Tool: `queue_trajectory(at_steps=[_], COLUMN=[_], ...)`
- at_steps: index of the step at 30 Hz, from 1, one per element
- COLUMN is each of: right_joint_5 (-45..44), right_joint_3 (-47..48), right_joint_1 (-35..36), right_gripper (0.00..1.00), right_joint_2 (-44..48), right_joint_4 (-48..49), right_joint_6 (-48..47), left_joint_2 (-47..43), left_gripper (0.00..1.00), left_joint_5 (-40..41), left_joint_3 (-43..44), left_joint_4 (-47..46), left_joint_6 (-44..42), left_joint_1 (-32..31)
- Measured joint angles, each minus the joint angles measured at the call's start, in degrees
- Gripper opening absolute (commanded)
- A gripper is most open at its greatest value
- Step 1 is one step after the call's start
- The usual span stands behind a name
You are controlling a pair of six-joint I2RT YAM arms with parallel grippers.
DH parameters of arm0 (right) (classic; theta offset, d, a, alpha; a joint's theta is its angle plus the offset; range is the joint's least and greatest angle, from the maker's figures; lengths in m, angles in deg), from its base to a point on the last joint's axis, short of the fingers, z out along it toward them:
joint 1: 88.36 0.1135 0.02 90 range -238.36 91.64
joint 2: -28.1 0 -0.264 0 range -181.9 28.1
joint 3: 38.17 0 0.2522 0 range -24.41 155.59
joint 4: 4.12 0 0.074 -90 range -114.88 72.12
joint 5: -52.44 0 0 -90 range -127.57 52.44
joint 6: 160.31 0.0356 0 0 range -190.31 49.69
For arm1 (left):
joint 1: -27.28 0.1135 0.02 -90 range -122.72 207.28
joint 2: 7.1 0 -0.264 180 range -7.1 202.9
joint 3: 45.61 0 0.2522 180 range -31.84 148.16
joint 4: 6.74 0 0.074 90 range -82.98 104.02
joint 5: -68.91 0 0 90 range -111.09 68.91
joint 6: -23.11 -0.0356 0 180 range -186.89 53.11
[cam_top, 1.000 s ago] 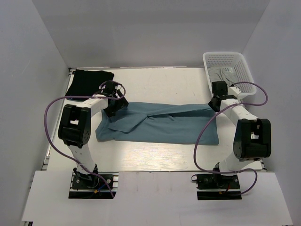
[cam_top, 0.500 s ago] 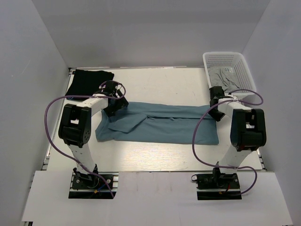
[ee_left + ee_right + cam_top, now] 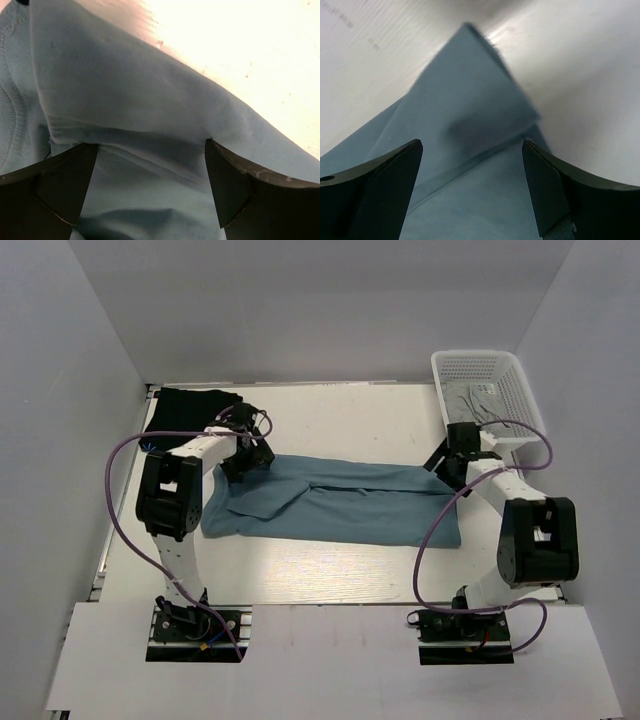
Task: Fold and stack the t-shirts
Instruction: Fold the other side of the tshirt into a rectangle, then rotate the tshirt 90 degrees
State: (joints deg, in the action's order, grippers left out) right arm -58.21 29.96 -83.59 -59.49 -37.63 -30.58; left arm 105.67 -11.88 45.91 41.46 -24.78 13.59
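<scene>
Top external shows the teal t-shirt lying lengthwise on the table, with one end just in front of the white basket. The black t-shirt lies far to the basket's left. The left pincer gapes wide over the teal shirt's far end and grips nothing. The right pincer is equally wide, straddling the corner nearest the basket.

Robot lab, white-walled enclosure

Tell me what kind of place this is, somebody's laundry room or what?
Probably a robotics lab test cell, not a home: white panel walls box in a white table, two black-and-white robot arms are bolted at its near edge, and a teal-blue cloth t-shirt lies spread on it.
</scene>
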Motion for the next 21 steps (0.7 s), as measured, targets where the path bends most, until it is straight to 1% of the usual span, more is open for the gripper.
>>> queue_trajectory(at_steps=[5,8,10,13,16,18,19,21], right_joint_5=[6.3,7.8,8.2,8.7,8.9,8.9,9.2,10.3], right_joint_3=[0.2,0.7,0.5,-2.4,-8.5,-13.3,-16.1,-20.6], right_joint_1=[2.7,3.1,3.1,3.3,4.3,6.4,8.2,12.4], right_gripper=[0.86,0.86,0.86,0.86,0.88,0.89,0.89,0.91], right_joint_2=[-6.0,-9.1,-9.4,-7.5,-2.7,1.6,4.4,8.9], right_joint_4=[6.4,7.5,8.0,10.4,13.4,15.2,15.6,16.9], right_joint_6=[-3.4,-4.2,-4.2,-3.5,-0.4,1.3,2.1,3.5], left_joint_2=[1.9,2.6,4.0,8.5,15.0,19.6,21.7,27.6], left_gripper=[1.00,1.00,1.00,1.00,1.00,1.00,1.00,1.00], left_joint_5=[0.7,0.4,0.6,1.2,1.4,0.0,-1.0,-4.2], left_joint_3=[2.7,3.6,6.0,12.9,23.3,31.2,34.5,43.8], left_joint_4=[2.4,3.1,4.9,8.3,10.4,9.9,8.3,5.0], left_joint_6=[-0.7,-1.2,-1.8,-2.9,-4.2,-5.2,-5.7,-6.4], left_joint_1=[-0.1,0.1,0.1,0.2,0.2,0.2,0.2,0.3])
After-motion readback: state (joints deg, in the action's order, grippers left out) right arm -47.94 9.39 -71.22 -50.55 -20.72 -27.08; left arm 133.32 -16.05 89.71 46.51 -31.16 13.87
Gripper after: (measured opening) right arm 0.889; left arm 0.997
